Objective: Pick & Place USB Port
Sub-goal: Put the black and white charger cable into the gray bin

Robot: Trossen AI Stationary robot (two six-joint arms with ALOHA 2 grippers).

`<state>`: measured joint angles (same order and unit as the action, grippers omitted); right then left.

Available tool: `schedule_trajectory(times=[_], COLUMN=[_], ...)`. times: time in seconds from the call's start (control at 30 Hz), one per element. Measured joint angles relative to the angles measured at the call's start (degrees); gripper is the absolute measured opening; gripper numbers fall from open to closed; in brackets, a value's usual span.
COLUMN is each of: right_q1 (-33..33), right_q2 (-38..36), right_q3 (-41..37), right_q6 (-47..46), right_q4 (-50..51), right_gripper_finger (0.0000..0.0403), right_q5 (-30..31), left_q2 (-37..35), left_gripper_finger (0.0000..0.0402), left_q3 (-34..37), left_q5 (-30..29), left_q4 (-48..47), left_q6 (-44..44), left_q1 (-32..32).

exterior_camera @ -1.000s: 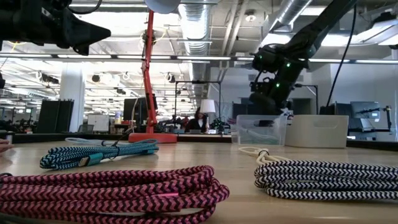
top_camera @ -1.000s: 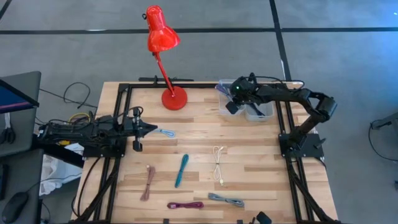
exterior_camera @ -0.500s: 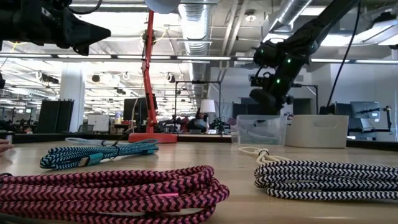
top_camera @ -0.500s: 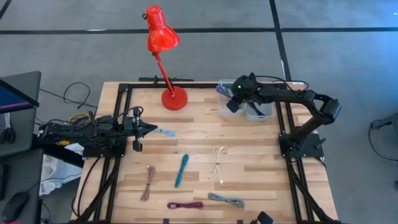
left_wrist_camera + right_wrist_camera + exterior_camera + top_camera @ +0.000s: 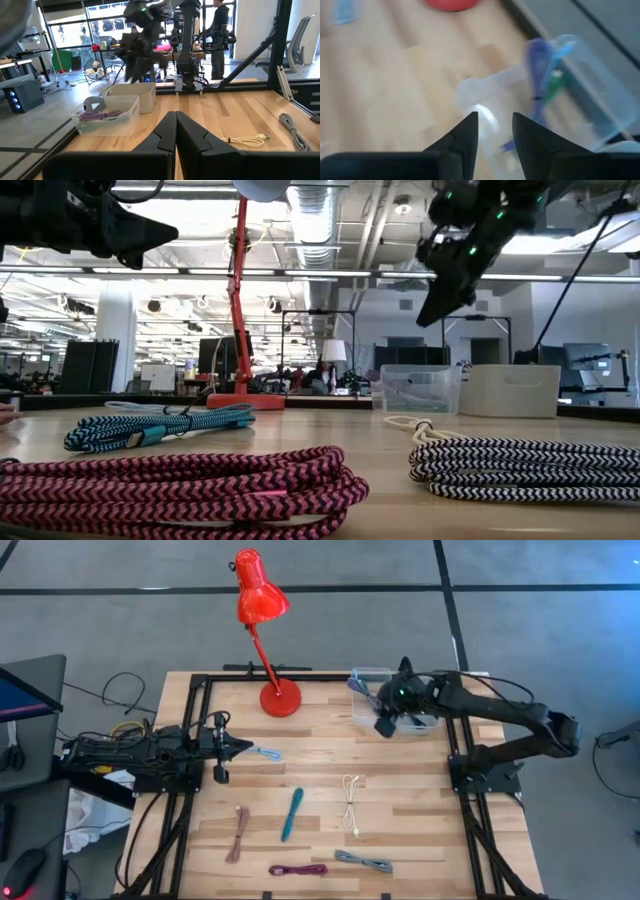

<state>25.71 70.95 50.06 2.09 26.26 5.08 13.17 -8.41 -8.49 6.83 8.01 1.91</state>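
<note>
Wooden table [image 5: 320,790] carries loose cables and a red lamp [image 5: 262,615]. Right gripper [image 5: 385,727], fingers apart and empty, hangs over the clear bin [image 5: 372,680] holding cables. Left gripper [image 5: 243,747], fingers together, waits near the blue cable [image 5: 266,753].

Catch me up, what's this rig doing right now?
It's sorting USB cables into a clear bin at the table's far right. The right claw hangs open and empty above the bin, which already holds cables. The left claw waits shut at the left edge. Several cables, including a teal one, lie on the table.
</note>
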Motion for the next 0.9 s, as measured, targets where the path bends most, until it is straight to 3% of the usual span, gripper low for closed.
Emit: schedule_trajectory(times=[0.37,0.57,0.9], right_q1=[-18.7,-27.38,-40.27], right_q2=[-7.69,-7.93,-7.88], right_q3=[0.0,0.0,0.0], right_q6=[-4.94,-12.38,-24.32], right_q4=[12.57,13.02,12.44], right_gripper_finger=[0.0109,0.0109,0.0109], right_q5=[-2.66,-8.59,-12.95], left_q2=[0.0,0.0,0.0], left_gripper_finger=[0.0006,0.0006,0.0006], left_q3=[-0.06,-0.06,-0.06], left_q5=[-0.02,0.0,0.0], left_q4=[0.0,0.02,0.04], left_q6=[0.02,0.0,0.0], left_q1=[-0.02,-0.02,-0.02])
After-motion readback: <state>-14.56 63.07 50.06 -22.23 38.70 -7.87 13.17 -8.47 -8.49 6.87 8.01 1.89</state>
